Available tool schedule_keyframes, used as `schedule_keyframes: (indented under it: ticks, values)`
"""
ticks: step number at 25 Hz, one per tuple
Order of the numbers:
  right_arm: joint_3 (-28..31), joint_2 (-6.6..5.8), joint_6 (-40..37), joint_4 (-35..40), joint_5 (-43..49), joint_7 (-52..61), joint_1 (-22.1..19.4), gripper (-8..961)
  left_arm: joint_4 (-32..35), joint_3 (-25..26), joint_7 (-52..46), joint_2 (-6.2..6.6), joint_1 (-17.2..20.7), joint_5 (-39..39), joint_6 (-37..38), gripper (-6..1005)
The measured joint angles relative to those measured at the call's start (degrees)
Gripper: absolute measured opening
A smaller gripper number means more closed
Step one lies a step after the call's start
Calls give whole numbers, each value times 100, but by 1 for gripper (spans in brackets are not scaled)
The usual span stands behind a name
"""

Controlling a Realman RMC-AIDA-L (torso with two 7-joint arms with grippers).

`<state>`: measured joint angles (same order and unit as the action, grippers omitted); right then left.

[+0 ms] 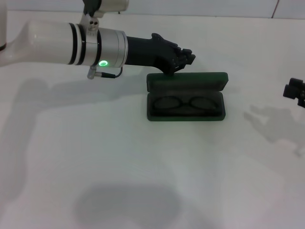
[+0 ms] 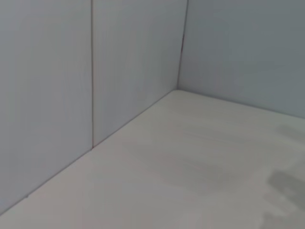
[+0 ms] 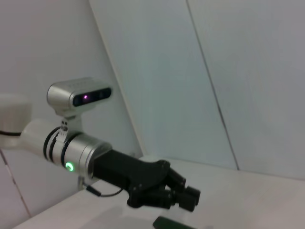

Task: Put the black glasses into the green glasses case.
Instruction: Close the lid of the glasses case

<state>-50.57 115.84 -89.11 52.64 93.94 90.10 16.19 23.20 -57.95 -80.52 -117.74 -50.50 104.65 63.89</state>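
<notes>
While the green glasses case point(image 1: 186, 97) lies open on the white bench point(image 1: 143, 167), the thin black glasses point(image 1: 184, 103) rest inside, lenses up, long axis left-right. Left gripper point(image 1: 187, 58) hovers clenched, empty, behind the lid; right gripper point(image 1: 296, 92) sits at the edge, its state unclear.

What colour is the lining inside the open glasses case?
Black, darker than the shell of the green glasses case; the black glasses lie on it. Best seen in the head view.

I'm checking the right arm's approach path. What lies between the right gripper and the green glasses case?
Head view: only bare table lies between the right gripper and the green glasses case.
</notes>
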Motion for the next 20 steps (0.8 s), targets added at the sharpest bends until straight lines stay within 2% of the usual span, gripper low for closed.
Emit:
schedule_keyframes:
  ticks: [10,20]
  values:
    - [15,-25,263,-463,-19,-143,299,249,-74,3,-63,-52,39,117,-103,143]
    - [6,-26,305,-574,-5,-148,328,257,-164,-4,-10,-177,-10,161,-338,155]
